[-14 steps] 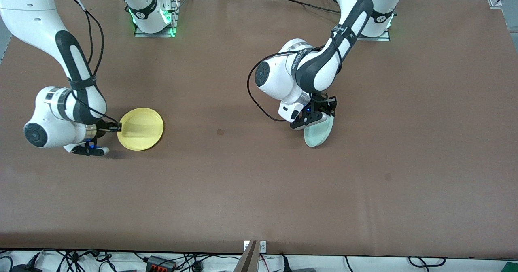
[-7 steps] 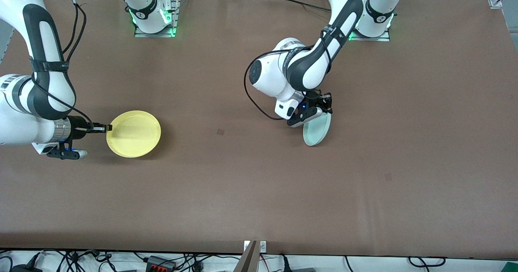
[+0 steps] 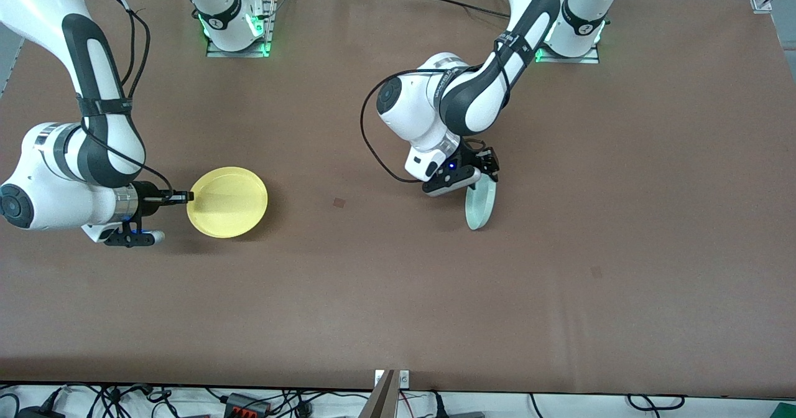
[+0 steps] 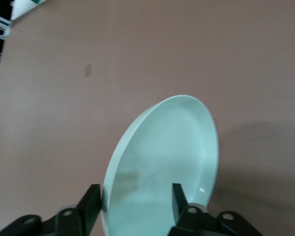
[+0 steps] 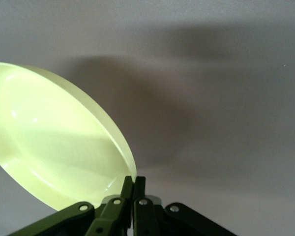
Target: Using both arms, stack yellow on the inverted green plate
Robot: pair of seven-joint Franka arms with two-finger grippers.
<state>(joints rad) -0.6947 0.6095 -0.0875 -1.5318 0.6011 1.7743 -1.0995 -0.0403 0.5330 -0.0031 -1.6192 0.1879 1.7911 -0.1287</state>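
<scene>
Since a second ago the left gripper (image 3: 482, 170) has tipped the green plate (image 3: 480, 205) nearly on edge over mid-table, releasing its rim. Right gripper (image 3: 185, 197) pinches the yellow (image 3: 228, 201), lifted over its end; that thin rim-hold could slip mid-flip.

No legible text — no labels, brands or numbers.
</scene>
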